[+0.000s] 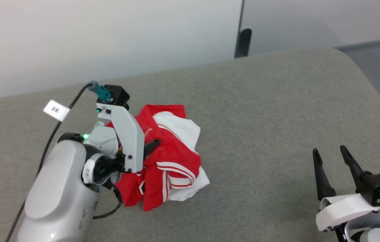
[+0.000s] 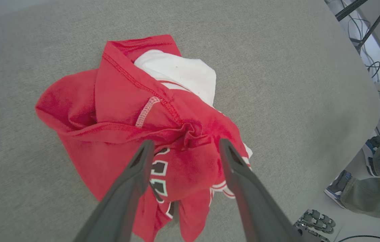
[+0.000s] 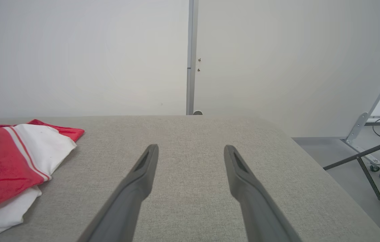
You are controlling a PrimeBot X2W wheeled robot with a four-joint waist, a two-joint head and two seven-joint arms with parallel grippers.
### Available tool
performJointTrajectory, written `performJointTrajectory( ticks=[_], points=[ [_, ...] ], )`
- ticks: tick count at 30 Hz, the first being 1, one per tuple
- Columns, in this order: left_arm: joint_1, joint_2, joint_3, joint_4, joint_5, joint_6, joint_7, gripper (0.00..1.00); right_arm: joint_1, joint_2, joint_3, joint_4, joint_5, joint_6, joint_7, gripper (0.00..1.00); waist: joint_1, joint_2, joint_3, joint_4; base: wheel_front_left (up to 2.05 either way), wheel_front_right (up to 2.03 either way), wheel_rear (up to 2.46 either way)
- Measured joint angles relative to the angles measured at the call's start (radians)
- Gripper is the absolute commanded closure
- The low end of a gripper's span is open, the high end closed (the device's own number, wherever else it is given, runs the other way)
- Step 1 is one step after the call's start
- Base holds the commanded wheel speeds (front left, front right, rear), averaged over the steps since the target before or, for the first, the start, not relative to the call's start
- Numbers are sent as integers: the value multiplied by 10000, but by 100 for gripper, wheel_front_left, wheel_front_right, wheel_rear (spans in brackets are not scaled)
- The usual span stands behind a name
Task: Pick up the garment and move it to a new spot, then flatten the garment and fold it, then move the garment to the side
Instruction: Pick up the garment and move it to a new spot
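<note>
- The grey fabric-covered table [image 1: 277, 117] takes up most of the head view. Its left-centre portion carries the work, and its right portion lies bare
- The garment [image 1: 173, 158] lies crumpled in one heap on the left-centre of the table, red body cloth on top and white sleeve cloth showing at the far and right edges. Treat it as unflattened and unfolded
- The heap runs slightly longer from the robot's near side to the far side than across. Judge this axis as weak, since the cloth is bunched and its true outline is hidden
- The left gripper [image 2: 186, 144] hangs directly over the heap, pointing down into it. Its jaws stand apart and clamp nothing
- In the left wrist view a raised red bunch [image 2: 190, 131] sits between and just beyond the two fingertips, and white lettering [image 2: 158, 183] lies below it, close against the left finger. The coming move turns on this relation: the cloth lies straight ahead of the left fingers, within their span
- The right gripper [image 1: 328, 149] rests at the lower right of the head view, well apart from the heap, jaws apart and empty. From it, the garment lies to the left, with bare table between
- Judge the left arm as far the nearer one for any regrasp. The right arm must cross the bare table first
- Note striped trim [image 1: 176, 168] on the heap's near right side as a landmark for locating a sleeve or hem
</note>
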Motion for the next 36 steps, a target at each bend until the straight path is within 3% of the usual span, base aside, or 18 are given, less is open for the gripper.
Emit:
performJointTrajectory(
  ticks=[9, 19, 27, 36],
  points=[
    [877, 334, 297, -1407, 174, -219, -1693, 0, 365, -69, 255, -314, -44, 0, 4, 0, 0, 0, -679, 773, 0, 0, 0],
    [2660, 217, 1149, -2343, 188, -426, -5218, 0, 599, -132, 581, -134, -31, 0, -236, 0, 0, 0, -1187, 1614, 0, 0, 0],
    [4080, 656, 1099, -2520, 646, -704, -8295, 0, 744, -293, 635, 81, -98, 0, -451, 0, 0, 0, -1450, 2169, 0, 0, 0],
    [5539, 997, 1379, -1875, 1557, -698, -11403, 0, 925, -627, 750, 194, -399, 0, -798, 0, 0, 0, -1647, 2495, 0, 0, 0]
  ],
)
